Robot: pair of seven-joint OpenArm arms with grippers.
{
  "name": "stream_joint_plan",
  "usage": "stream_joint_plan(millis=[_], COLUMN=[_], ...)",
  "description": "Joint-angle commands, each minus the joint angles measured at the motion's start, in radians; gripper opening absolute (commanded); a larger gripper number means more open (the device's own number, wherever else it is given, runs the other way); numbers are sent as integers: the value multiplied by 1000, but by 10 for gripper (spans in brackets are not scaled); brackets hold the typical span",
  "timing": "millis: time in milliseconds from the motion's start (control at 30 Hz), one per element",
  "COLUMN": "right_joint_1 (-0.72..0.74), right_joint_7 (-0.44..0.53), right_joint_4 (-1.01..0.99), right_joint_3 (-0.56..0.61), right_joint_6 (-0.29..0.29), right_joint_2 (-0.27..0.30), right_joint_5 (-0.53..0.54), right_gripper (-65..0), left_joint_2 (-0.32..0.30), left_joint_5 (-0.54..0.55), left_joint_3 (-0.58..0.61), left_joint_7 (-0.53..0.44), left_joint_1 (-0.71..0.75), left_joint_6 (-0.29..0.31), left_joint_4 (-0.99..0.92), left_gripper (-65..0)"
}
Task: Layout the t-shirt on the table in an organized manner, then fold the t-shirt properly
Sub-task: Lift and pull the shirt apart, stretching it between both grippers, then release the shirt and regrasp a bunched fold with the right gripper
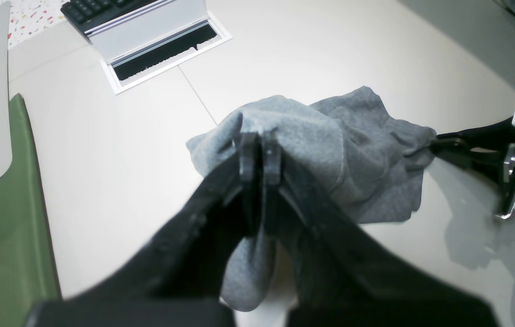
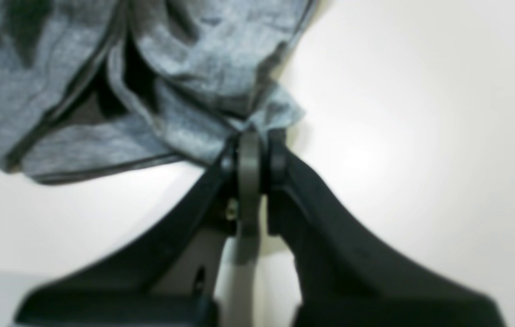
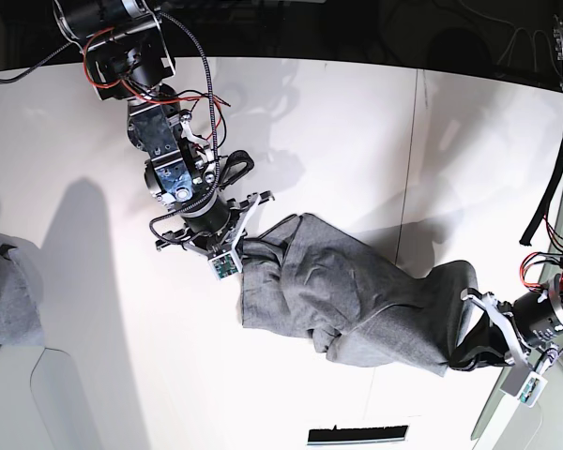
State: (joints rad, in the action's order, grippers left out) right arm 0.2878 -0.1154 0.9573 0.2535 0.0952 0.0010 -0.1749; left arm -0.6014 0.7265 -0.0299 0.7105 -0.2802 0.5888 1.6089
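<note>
Blurred black fingers (image 1: 245,156) of the left gripper (image 1: 260,156) fill the near part of the left wrist view, pressed narrowly together on a fold of the t-shirt (image 3: 357,305), which hides their tips. Likewise the right gripper (image 2: 254,150) pinches a bunched corner of the grey cloth (its pads lost under the fabric). Between the two arms the shirt is crumpled and partly lifted, its end at the left gripper held well above the table (image 3: 94,309). A second grey cloth bundle (image 3: 9,295) sits cut off at the base view's left edge.
</note>
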Motion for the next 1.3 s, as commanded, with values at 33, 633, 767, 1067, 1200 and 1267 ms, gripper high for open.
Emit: stream_joint_plan(millis=[33,633,767,1067,1200,1267], right_joint_1=[38,13,-14,-174,-237,-251], right_joint_7=[13,-174,-174,-172,-170,-169], right_joint_4=[27,403,402,396,397,405], right_joint_3=[-5,-275,-312,-320,-320,-320], right_joint_6=[-63,-66,-66,-119,-122,-134], right_joint_2=[8,181,187,187,185,182], right_joint_5=[-32,72,93,98,166,194], right_gripper=[-650,-650,-650,-509,-406,-406], left_joint_2=[-37,-164,-163,-141,-116,-99], left_joint_5=[18,392,539,606,601,597], left_joint_3=[-11,-231,-231,-231,-231,-231], left_joint_7=[-25,164,252,319,318,318], left_joint_1=[-30,-23,63,318,404,419], left_joint_6=[-1,109,109,109,109,109], left_joint_4=[17,17,17,16,15,15], left_gripper=[-650,-650,-650,-650,-459,-374])
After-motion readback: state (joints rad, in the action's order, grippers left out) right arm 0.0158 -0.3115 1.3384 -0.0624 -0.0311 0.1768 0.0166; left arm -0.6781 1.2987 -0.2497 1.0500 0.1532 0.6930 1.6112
